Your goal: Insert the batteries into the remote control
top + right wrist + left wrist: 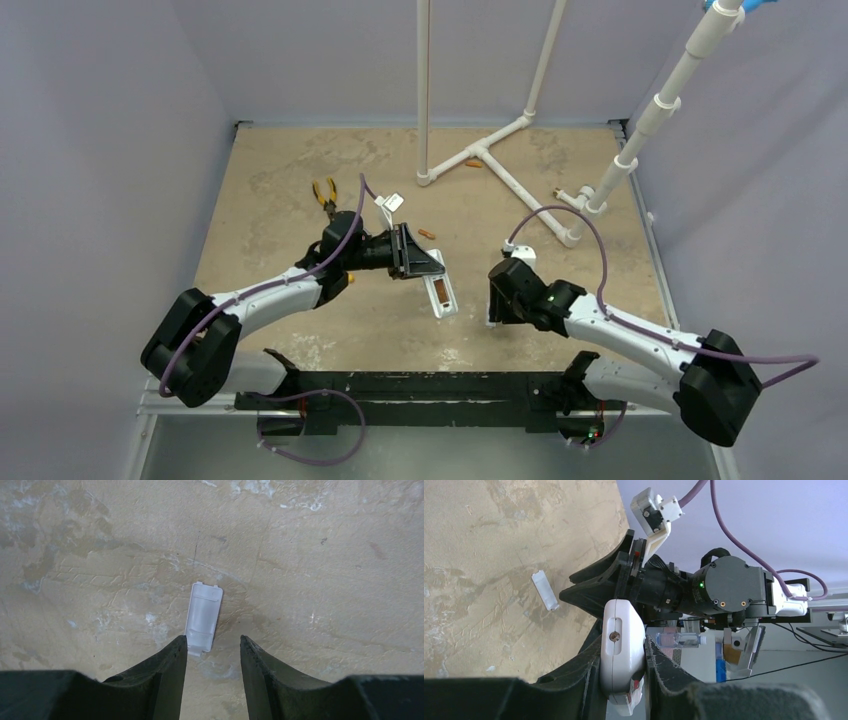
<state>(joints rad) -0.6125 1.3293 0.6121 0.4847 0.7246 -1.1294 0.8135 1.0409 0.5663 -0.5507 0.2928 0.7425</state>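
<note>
My left gripper (432,265) is shut on one end of the white remote control (449,303), holding it above the table with its back up. An orange battery (439,290) lies in its recess. In the left wrist view the remote's rounded end (621,645) sits clamped between both fingers. Two loose batteries lie on the table, one (428,233) just beyond the left gripper and one (474,164) by the pipe frame. My right gripper (213,645) stands open, low over the small whitish cover plate (203,617), whose near end meets the left fingertip (179,647).
Yellow-handled pliers (324,191) lie at the back left. A white pipe frame (500,170) stands on the far right part of the table, with upright poles. Grey walls close in on both sides.
</note>
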